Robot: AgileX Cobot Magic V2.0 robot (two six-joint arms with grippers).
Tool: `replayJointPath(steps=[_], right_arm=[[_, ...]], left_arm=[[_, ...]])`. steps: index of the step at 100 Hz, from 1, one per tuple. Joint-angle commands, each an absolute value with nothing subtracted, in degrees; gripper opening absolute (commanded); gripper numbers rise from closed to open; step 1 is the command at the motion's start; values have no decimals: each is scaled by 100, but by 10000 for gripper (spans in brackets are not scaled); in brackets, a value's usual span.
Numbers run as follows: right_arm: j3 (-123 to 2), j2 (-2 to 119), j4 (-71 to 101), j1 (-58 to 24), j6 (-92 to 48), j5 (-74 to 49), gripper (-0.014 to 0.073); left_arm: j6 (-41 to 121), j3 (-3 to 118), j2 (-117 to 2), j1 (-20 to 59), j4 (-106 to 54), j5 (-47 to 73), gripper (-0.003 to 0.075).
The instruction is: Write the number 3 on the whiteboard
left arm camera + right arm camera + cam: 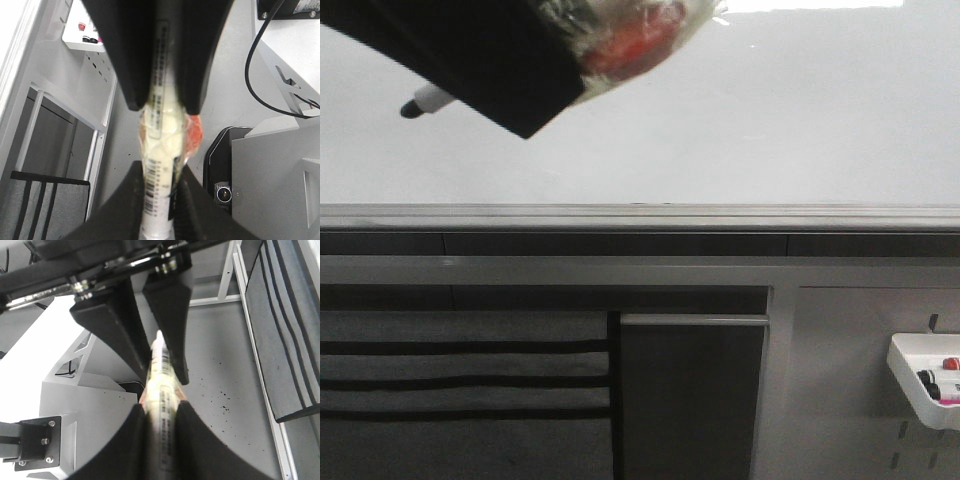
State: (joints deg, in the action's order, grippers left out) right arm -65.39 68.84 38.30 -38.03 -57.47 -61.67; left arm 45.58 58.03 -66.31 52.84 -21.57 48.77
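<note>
The whiteboard (770,120) fills the upper front view, glossy white above its grey rail (720,215). The number 3 is out of view. A white marker (157,125) with tape and a red patch round its middle is held at both ends. My left gripper (157,172) is shut on one end. My right gripper (161,410) is shut on the other end of the marker (161,375). In the front view a black finger (490,70) crosses the top left corner, and the marker's black tip (413,108) pokes out well in front of the board.
A small white tray of markers (920,375) hangs on the grey panel at the lower right. Below the rail are a dark cabinet door (690,400) and striped grey fabric (460,380). A black cable (250,75) loops beside the arms.
</note>
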Motion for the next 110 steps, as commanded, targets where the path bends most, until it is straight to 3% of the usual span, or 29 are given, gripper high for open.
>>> replayJointPath(steps=[1, 16, 36, 43, 84, 110], right_arm=[[-6726, 6795, 3963, -3804, -5809, -6141, 18], [-6726, 6795, 3942, -3804, -5809, -6152, 3], [-6726, 6795, 3913, -3804, -5809, -6137, 3], [-6726, 6782, 3785, -3804, -5751, -6055, 3], [-6711, 5921, 1088, -3767, -3163, -5223, 3], [-5835, 5174, 893, -2688, -2284, -4715, 3]], left_arm=[[4534, 6004, -6495, 5327, -2318, 4604, -18], [4534, 6004, -6495, 5327, -2318, 4569, 10], [4534, 6004, -6495, 5327, -2228, 4380, 279], [4534, 6004, -6495, 5280, -2119, 4330, 332], [3897, 5988, -5541, 4098, -1784, 4168, 338], [3418, 5365, -4797, 2878, -1784, 4131, 338]])
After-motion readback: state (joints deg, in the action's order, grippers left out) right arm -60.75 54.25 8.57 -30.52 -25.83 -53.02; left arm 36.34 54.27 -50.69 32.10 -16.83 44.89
